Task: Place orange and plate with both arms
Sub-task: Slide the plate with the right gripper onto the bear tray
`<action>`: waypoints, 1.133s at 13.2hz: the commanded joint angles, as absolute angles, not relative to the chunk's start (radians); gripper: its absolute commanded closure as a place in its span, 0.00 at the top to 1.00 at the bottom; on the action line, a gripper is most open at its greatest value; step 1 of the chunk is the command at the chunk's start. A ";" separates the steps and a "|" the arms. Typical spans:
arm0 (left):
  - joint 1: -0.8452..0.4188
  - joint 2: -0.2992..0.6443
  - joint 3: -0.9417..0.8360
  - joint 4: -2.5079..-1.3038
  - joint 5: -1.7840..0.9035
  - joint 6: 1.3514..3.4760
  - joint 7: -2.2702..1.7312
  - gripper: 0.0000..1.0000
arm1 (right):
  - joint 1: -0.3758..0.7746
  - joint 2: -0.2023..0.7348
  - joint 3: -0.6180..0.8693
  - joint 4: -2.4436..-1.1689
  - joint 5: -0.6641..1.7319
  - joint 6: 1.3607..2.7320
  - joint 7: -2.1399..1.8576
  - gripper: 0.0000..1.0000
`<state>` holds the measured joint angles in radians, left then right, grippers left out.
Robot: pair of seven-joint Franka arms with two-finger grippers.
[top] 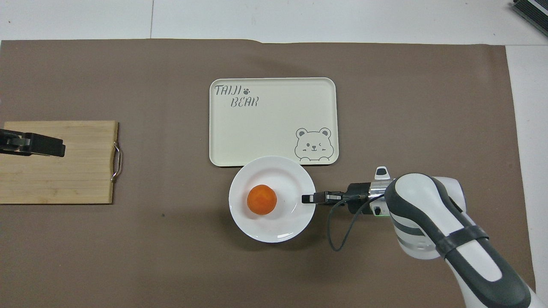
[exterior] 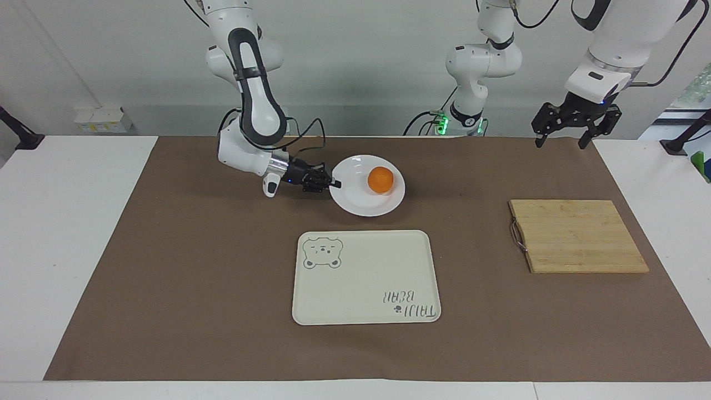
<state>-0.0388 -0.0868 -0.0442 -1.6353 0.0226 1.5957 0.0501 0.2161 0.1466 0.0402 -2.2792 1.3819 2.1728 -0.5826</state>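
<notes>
I've got the right gripper [exterior: 335, 184] pinched shut on the rim of the plate [exterior: 355, 203], the orange [exterior: 380, 180] loose in the dish just past my fingertips. Any tilt and it rolls off. Further out lies the tray [exterior: 361, 278], lettered "TAIJI BEAR"; the left gripper [exterior: 560, 138] waits, spread wide, over the cutting board.

Obstacles: plate [exterior: 366, 195] with orange [exterior: 380, 180], just beside the bear tray [exterior: 366, 278]; cutting board [exterior: 577, 236] well apart. Bare counter [exterior: 194, 278] between them.
</notes>
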 commanded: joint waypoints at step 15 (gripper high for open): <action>-0.026 -0.026 -0.051 -1.545 0.025 1.563 0.052 1.00 | 0.164 0.562 0.035 -1.802 1.411 2.253 -0.554 0.99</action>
<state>-0.0370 -0.0253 -0.0444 -1.5601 0.0230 1.5875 0.0502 0.1806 0.5564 0.0276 -1.8283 1.3821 2.2525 -0.5334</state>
